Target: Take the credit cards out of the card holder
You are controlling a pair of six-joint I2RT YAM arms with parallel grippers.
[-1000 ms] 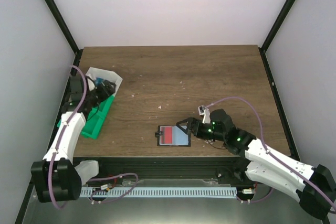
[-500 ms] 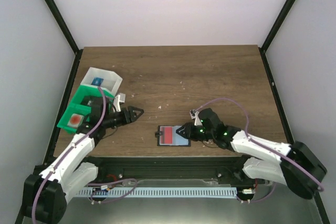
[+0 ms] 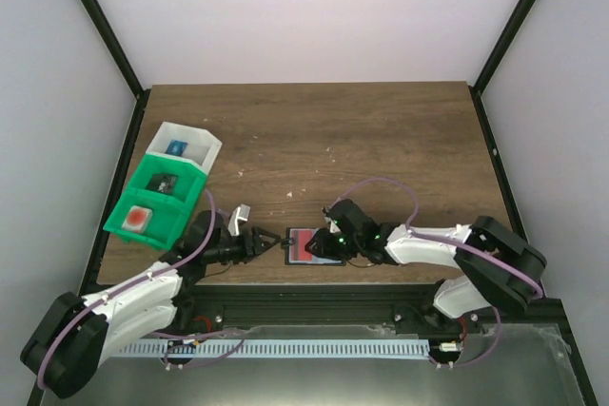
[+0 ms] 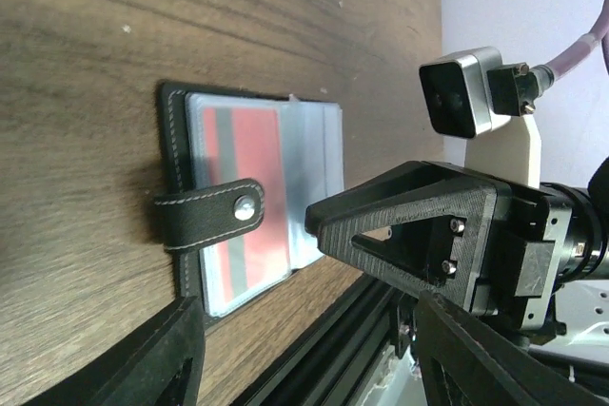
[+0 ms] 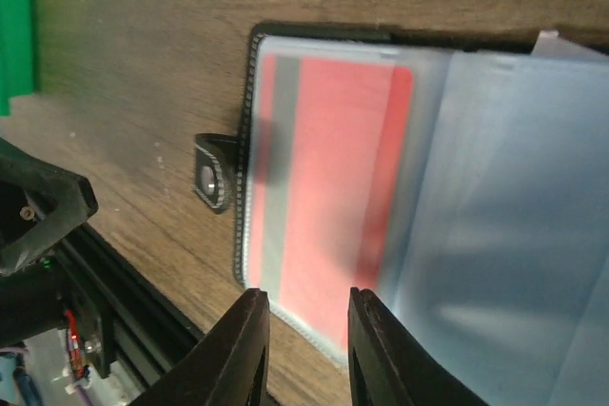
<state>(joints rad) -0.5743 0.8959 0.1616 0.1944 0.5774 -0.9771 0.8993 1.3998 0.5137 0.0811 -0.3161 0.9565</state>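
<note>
**Brown wooden table (image 3: 400,140) bearing an opened black bifold card holder (image 5: 504,235)**

Pale walls (image 3: 304,16) and black corner posts (image 3: 95,16) are seen around the table. The card holder is laid open and flat close to the table's near edge, between the two arms, with its grey-blue inner panels turned upward. A reddish rectangular credit card (image 5: 328,187) is seen tucked under the clear pocket of the holder's left panel. Whether further cards are kept in the holder cannot be made out. A black stitched strap (image 4: 205,218) with a silver snap (image 4: 245,206) is attached at the holder's left rim.

The left gripper (image 3: 274,241) is held low, just beside that rim and pointed toward it. Its jaws are spread wide, and nothing is seen between them.

The right gripper (image 5: 309,306) is reached in from the right, above the holder's right panel. Its fingers stand close together with only a narrow gap, and the tips are seen by the stitched rim of the card's pocket. Whether the pocket or the card is pinched cannot be told.

A green plastic bin (image 3: 188,195) and a white plastic bin (image 3: 195,130) are placed end to end at the table's left side, well apart from the holder. A small blue item (image 3: 175,147) is seen in the white bin. A reddish item (image 3: 140,218) is seen in the green bin's nearer compartment.
</note>
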